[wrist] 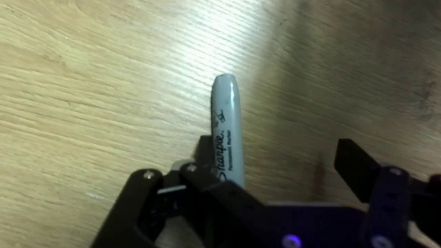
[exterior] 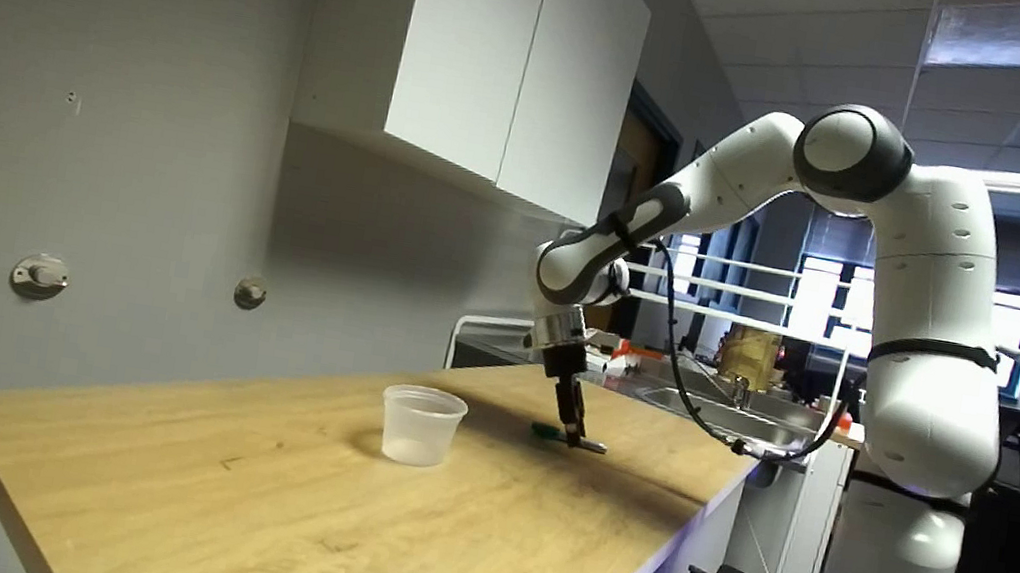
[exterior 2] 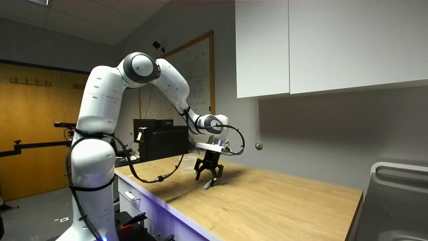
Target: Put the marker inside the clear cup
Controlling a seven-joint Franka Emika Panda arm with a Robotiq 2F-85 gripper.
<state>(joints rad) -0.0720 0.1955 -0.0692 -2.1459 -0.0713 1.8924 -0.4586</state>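
Lower pt. of marker (wrist: 228,127) behind fingers (wrist: 210,181), wrist view

There is one marker (wrist: 228,127), one clear cup (exterior: 419,433), one arm (exterior: 942,235) and two fingers (wrist: 357,171).

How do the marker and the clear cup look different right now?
The marker lies on its side, while the clear cup stands upright. The marker is slim and gray with a green end; the clear cup is wide and translucent. The hand is at the marker, away from the clear cup. Both rest on the wooden counter.
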